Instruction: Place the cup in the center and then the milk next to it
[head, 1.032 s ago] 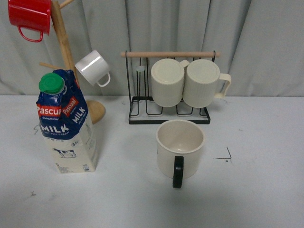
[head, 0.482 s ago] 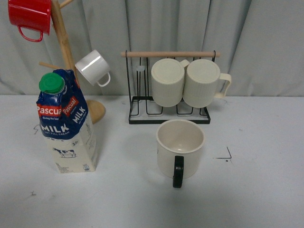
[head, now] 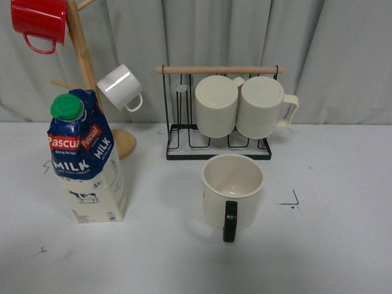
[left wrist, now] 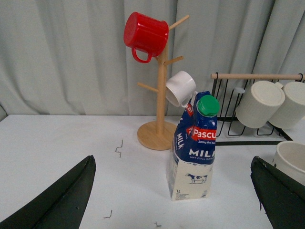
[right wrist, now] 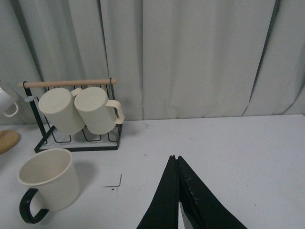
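The cup (head: 233,191) stood near the middle of the table (head: 331,245), handle turned to 6 o'clock. The milk (head: 86,162) stood upright, well apart, at its 9 o'clock. Neither was held: the left gripper (left wrist: 172,162) faced the milk with fingers spread wide, and the right gripper (right wrist: 175,160) had its fingers pressed together on nothing. The milk was tall and narrow, so a high grip, or one finger touching first, could tip it. Brought in carelessly, it might knock the cup. At the milk's 12 o'clock stood a wooden mug tree (head: 124,144), its white mug (head: 119,87) hanging close by the cap, where a straight lift could clip it. A wire rack (head: 214,70) of ribbed mugs (head: 260,107) sat at the cup's 12 o'clock, off the path.
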Controlling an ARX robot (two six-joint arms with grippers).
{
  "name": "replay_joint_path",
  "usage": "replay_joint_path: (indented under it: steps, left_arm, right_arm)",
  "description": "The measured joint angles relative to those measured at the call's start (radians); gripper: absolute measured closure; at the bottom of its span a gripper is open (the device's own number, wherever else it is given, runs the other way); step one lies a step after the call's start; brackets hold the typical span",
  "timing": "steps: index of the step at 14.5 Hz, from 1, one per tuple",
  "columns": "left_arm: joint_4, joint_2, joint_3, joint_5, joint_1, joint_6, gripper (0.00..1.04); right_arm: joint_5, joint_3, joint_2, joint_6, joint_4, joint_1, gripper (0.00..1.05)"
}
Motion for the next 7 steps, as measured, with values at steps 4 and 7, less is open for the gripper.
replay_joint_path:
  steps: [4,7]
  left_arm:
    - [0.002,0.0,0.0,0.0,0.0,0.0,0.07]
    - [0.0,0.0,0.0,0.0,0.0,0.0,0.07]
  right_arm:
    - [0.0,0.002,-0.182,0.0,-0.189,0.0,1.03]
    - [0.0,0.001,-0.181,0.0,-0.192,0.0,0.93]
